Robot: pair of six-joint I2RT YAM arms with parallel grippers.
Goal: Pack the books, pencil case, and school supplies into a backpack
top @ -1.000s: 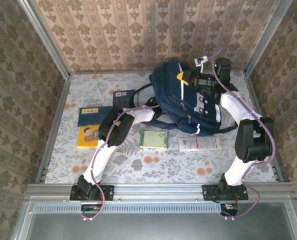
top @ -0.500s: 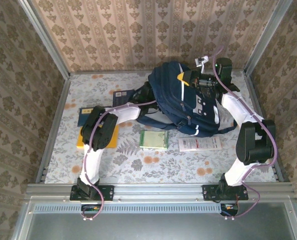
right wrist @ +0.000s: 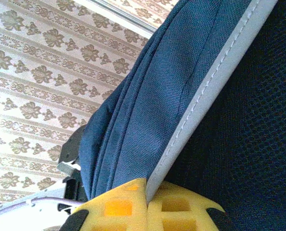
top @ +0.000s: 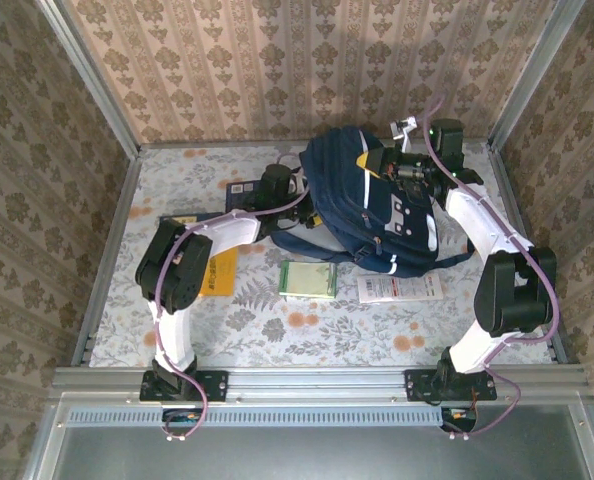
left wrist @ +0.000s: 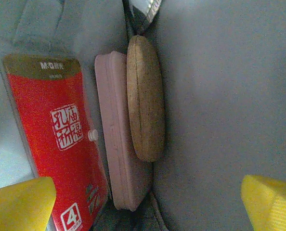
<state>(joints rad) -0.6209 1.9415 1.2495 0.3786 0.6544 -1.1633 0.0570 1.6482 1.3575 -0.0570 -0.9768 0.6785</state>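
Note:
The navy backpack [top: 377,215] lies at the back of the table. My right gripper [right wrist: 152,192] is shut on the backpack's grey-white edge strip [right wrist: 215,77], holding it up at the top [top: 379,160]. My left gripper [left wrist: 145,204] is open inside the backpack, with nothing between its yellow fingertips [left wrist: 20,202]. In front of it a red packet [left wrist: 56,144], the pink pencil case [left wrist: 116,134] and a cork-brown oval piece [left wrist: 145,96] stand side by side against grey lining. A dark navy book [top: 240,189] and an orange-yellow book [top: 220,270] lie partly under the left arm.
A pale green pad [top: 308,279] and a white packet with red print [top: 399,288] lie on the table in front of the backpack. A blue book [top: 177,220] peeks out at the left. Metal rails [top: 107,250] and papered walls close in the table.
The left arm's elbow has swung left over the books and its gripper has drawn back to the left, partly out of the backpack, opening wider. The right gripper kept its hold.

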